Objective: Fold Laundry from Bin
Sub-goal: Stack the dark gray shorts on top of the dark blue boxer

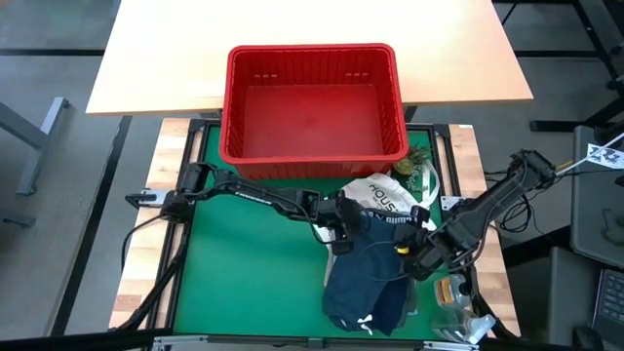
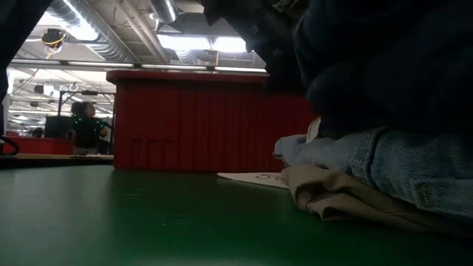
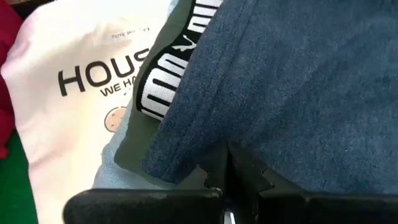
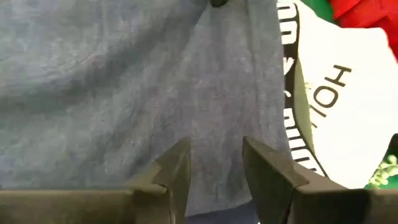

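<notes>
Laundry, one pile: you have navy shorts (image 1: 366, 283) lying lower right of centre in the high view on the green surface (image 1: 253, 283), over a light blue garment (image 2: 414, 166) and a beige one (image 2: 347, 199). White tote bag (image 1: 380, 195) lies just above them. Red bin (image 1: 312, 102) stands at upper centre, nothing visible inside. Your left gripper (image 1: 343, 226) has its fingers pressed together, pinching the shorts' edge. Your right gripper (image 4: 214, 165) hovers over the same cloth at centre right, fingers spread, nothing between them.
</notes>
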You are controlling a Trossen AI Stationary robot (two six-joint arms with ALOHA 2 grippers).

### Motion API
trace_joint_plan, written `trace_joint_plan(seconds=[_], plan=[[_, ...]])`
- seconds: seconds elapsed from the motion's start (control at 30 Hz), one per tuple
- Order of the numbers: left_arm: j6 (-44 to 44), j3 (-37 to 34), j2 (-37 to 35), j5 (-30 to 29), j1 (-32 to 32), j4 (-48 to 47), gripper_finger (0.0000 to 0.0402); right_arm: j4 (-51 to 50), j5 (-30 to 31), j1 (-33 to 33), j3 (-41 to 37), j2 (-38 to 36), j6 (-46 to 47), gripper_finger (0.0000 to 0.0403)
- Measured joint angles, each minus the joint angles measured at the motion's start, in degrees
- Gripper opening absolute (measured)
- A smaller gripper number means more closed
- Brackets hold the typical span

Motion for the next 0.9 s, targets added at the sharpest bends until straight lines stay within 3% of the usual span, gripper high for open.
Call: trace_joint_plan(seconds=[0.43,0.9], plan=[[0.22,0.0,0.17,-0.2,0.17,-0.41,0.0002,-0.32,-0.58,0.0,0.0,6.7,-0.02,0.0143],[0.21,0.11,-3.44,0.69,0.08,-0.3,0.0002,-1.68,-2.81,0.0,1.23,2.07,-0.02,0.0143]])
